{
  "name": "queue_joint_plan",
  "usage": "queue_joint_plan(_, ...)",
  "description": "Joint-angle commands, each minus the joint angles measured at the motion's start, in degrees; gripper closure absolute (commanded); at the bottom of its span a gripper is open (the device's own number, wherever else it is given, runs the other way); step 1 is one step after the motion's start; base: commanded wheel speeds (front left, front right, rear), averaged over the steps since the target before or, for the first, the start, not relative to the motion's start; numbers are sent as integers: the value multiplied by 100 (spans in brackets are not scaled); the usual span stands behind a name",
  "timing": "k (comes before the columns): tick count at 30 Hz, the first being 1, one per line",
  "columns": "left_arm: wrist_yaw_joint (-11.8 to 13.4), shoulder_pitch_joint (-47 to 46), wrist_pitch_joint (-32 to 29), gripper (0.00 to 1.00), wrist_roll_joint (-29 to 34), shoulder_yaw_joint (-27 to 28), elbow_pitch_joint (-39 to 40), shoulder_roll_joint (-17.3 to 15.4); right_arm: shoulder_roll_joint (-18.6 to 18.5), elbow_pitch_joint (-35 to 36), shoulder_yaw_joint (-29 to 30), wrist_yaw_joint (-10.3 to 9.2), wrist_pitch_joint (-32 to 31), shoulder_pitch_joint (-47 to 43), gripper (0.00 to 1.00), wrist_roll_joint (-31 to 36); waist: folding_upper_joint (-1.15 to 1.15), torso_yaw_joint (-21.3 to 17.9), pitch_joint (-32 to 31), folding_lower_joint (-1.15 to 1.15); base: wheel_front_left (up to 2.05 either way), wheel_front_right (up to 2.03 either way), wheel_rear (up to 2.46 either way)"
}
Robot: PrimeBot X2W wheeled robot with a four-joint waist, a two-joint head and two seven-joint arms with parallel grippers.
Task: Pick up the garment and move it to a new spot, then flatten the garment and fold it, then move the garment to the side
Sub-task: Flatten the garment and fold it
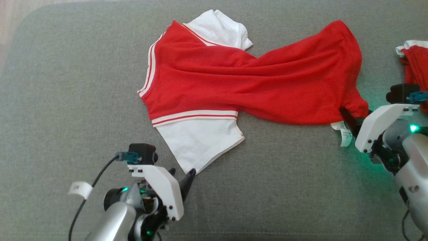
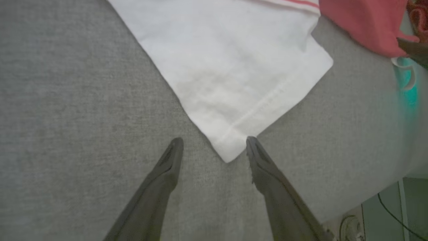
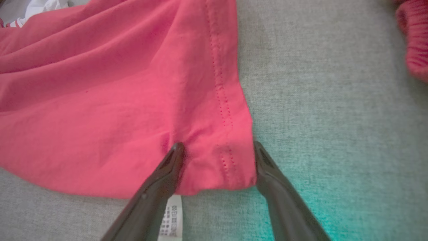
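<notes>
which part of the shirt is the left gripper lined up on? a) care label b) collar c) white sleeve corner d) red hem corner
c: in the left wrist view the left gripper stands open with the white sleeve corner between its fingertips.

A white fabric care label [image 3: 171, 214] hangs from the hem corner of the red-and-white cloth garment [image 3: 117, 100]. It bears rows of small dark symbols and print, too small and blurred to read. A white paper tag [image 1: 80, 189] wrapped round a thin black cable [image 1: 107, 163] carries a faint mark, likewise illegible.
</notes>
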State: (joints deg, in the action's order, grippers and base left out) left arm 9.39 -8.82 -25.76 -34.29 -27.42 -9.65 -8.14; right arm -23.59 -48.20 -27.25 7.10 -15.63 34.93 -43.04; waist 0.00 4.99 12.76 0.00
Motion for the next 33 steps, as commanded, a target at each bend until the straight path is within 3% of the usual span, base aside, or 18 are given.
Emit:
queue_joint_plan(1,15,-17,-160,0,-25,111,112,-160,14,-4,-202,39,-27,-52,0,-55,0,0,-7,0,0,0,0)
queue_joint_plan(8,-127,-264,-810,0,-352,68,103,-181,14,-171,-482,39,22,151,0,-256,0,-60,57,0,0,0,0)
queue_joint_plan(17,-236,-525,-621,0,-402,31,-229,21,-3,-331,-868,39,-23,393,0,-577,0,-124,232,0,0,0,0)
queue_joint_plan(18,-249,-541,-605,1,-405,23,-266,32,-8,-348,-909,39,-28,404,0,-620,0,-120,240,0,0,0,0)
queue_joint_plan(19,-261,-555,-588,12,-409,18,-297,43,-8,-370,-949,39,-47,413,0,-670,0,-114,248,0,0,0,0)
queue_joint_plan(20,-269,-569,-568,36,-410,17,-328,49,-8,-393,-990,39,-79,421,5,-724,0,-107,254,0,0,0,0)
queue_joint_plan(21,-279,-582,-548,52,-409,16,-356,49,-9,-414,-1029,39,-102,427,23,-774,0,-100,257,0,0,0,0)
queue_joint_plan(23,-295,-603,-505,71,-407,14,-398,54,-21,-478,-1090,39,-139,446,52,-857,0,-86,257,0,0,0,0)
queue_joint_plan(24,-306,-610,-487,76,-406,7,-413,58,-23,-501,-1124,39,-152,453,60,-894,0,-79,252,0,0,0,0)
queue_joint_plan(25,-330,-612,-460,99,-412,1,-423,64,-24,-511,-1162,39,-157,454,95,-931,0,-74,237,0,0,0,0)
queue_joint_plan(26,-353,-611,-428,100,-415,-4,-432,67,-27,-513,-1193,39,-146,453,100,-972,0,-72,221,0,0,0,0)
queue_joint_plan(33,-382,-457,52,100,-433,166,-371,-3,-117,-361,-1300,39,666,366,100,-1149,0,-81,-151,0,0,0,0)
